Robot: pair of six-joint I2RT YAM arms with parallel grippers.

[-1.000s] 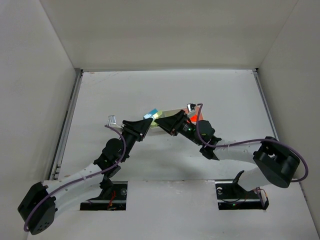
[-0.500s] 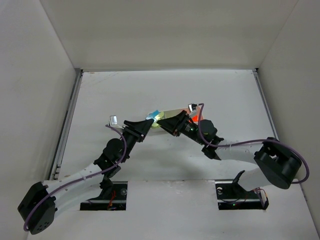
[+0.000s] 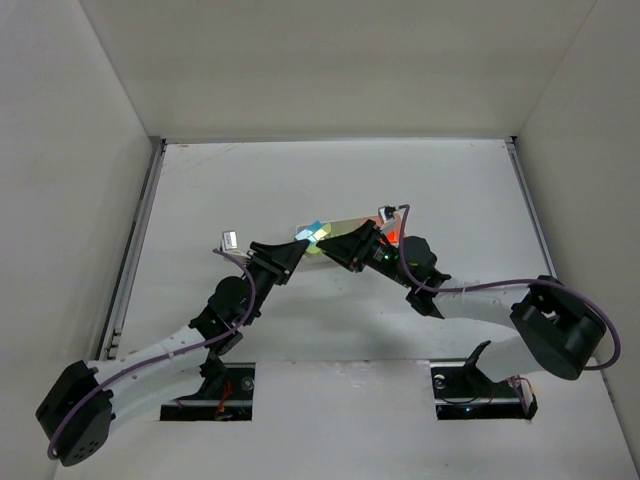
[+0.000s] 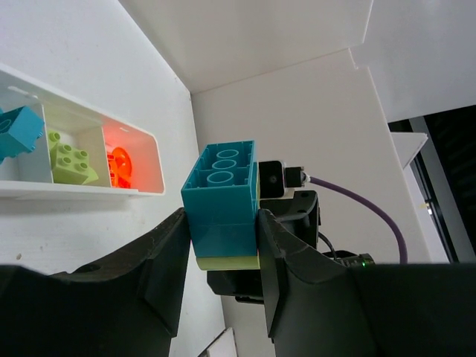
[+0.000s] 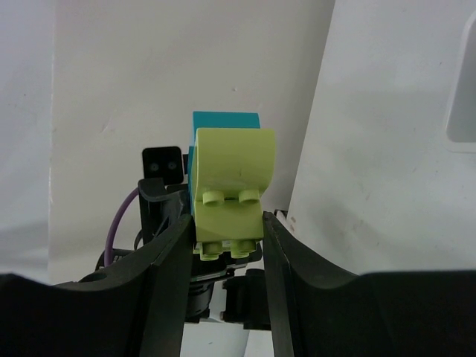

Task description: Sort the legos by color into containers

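The joined pair of legos is held in the air well above the table, near mid-table, with both grippers on it. In the left wrist view, the teal brick sits on top of the yellow-green brick. Their long axis runs along the fingers, and the face with three round rings looks upward in that view. In the right wrist view, the yellow-green brick is in front with its studs toward the camera, and only a strip of the teal brick shows behind it.

The left gripper is clamped on the teal brick's sides. The right gripper is closed narrowly on the yellow-green brick.

The tray's compartments hold a second teal lego, a yellow-green lego and an orange-red piece with a rounded, ring-like shape. From above, the arms hide most of the tray, and the pair is too small to make out in detail.
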